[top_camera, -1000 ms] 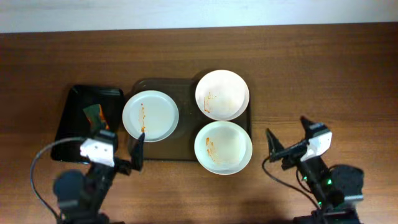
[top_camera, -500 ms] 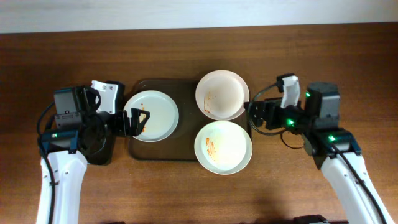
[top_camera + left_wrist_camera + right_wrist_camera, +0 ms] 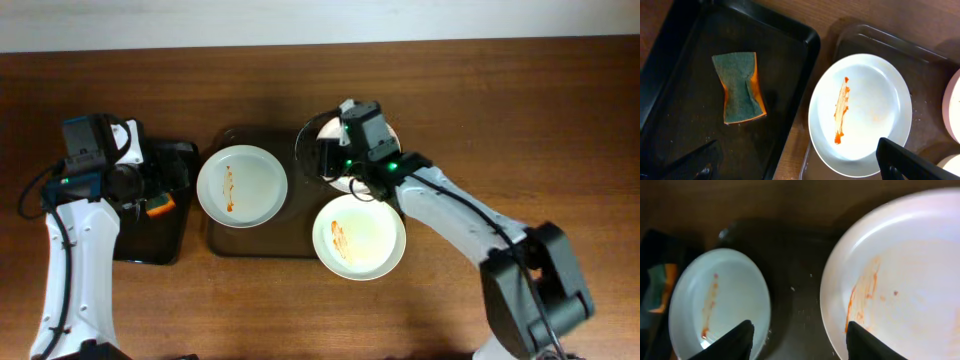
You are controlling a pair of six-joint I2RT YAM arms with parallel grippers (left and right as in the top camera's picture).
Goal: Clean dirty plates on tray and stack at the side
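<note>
Your right gripper [image 3: 799, 325], jaws apart, hangs over the tray [image 3: 298, 238] between the smeared left plate [image 3: 242, 186] and rear plate [image 3: 372, 135], with the third plate [image 3: 359, 237] at its front right corner, while your left gripper [image 3: 797, 145], jaws wide apart, hangs over the black tray [image 3: 685, 115] near the sponge [image 3: 740, 87].

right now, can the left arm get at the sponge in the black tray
Probably yes: the left gripper hangs open over the black tray, and the sponge lies uncovered there, nothing on top.
</note>
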